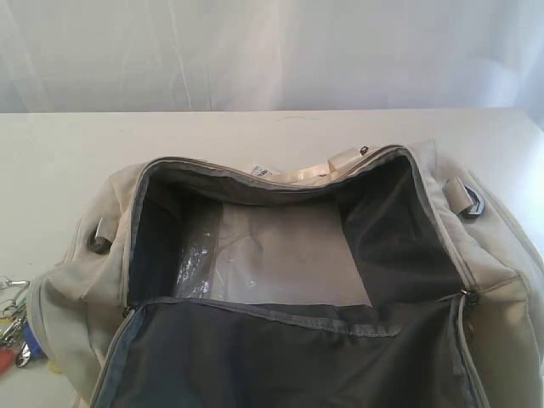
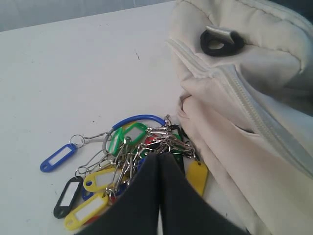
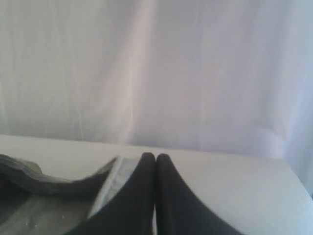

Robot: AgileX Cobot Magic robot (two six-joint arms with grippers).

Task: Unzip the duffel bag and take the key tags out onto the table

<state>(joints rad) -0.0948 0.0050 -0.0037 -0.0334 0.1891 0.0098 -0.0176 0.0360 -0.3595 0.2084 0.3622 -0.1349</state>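
Nearly shut, most likely with something thin between them, the black fingers of the left gripper (image 2: 159, 157) hang right over the key tags (image 2: 122, 164). Whether they touch the bunch cannot be told. The tags lie in a loose heap on the table (image 2: 73, 68) just beyond the fingertips, outside the duffel bag (image 2: 234, 103) and close against its cream end. Blue, yellow, green and black tags fan out from a blue-coated ring. The right gripper (image 3: 155, 156) is closed and empty, with the unzipped bag's open rim just beside its tips and a white curtain (image 3: 146, 73) beyond.
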